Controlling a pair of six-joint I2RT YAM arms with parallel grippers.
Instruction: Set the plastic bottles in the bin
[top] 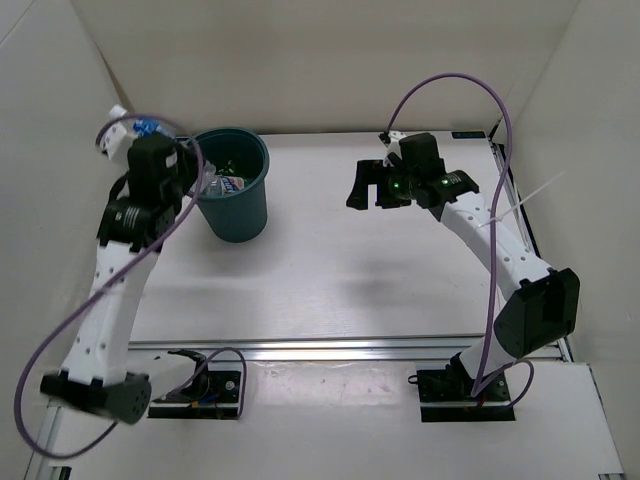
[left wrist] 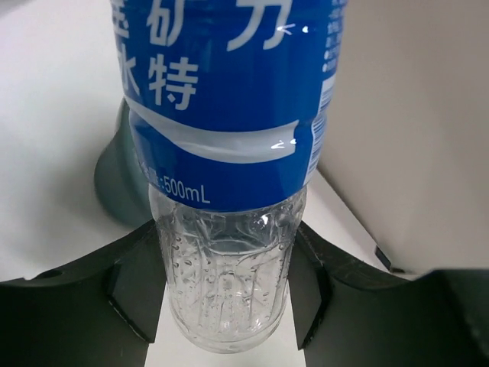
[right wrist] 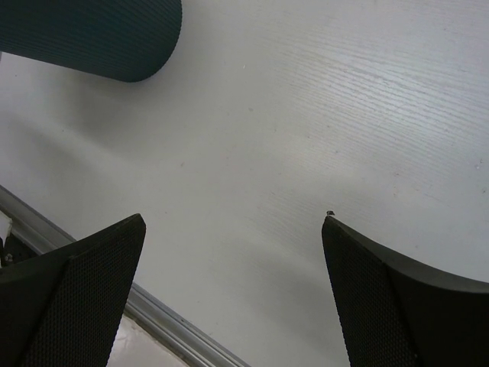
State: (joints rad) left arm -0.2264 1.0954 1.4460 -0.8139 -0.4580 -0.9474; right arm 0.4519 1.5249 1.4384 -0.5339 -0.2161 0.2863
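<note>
A clear plastic bottle (left wrist: 229, 115) with a blue label fills the left wrist view. My left gripper (left wrist: 225, 306) is shut on its clear lower part, just above the base. From above, this bottle (top: 143, 128) shows as a blue patch at the back left corner, with my left gripper (top: 140, 142) mostly hidden under the wrist. The dark teal bin (top: 232, 133) stands right beside it, and another bottle (top: 228, 185) with a white label lies inside. My right gripper (top: 368, 188) hangs open over the table, right of the bin, holding nothing.
White walls close in the table on the left, back and right. The left wall is close by the held bottle. A metal rail (right wrist: 176, 329) runs along the table's near edge. The bin's side (right wrist: 99, 38) shows in the right wrist view, and the bin (left wrist: 114, 191) shows behind the held bottle.
</note>
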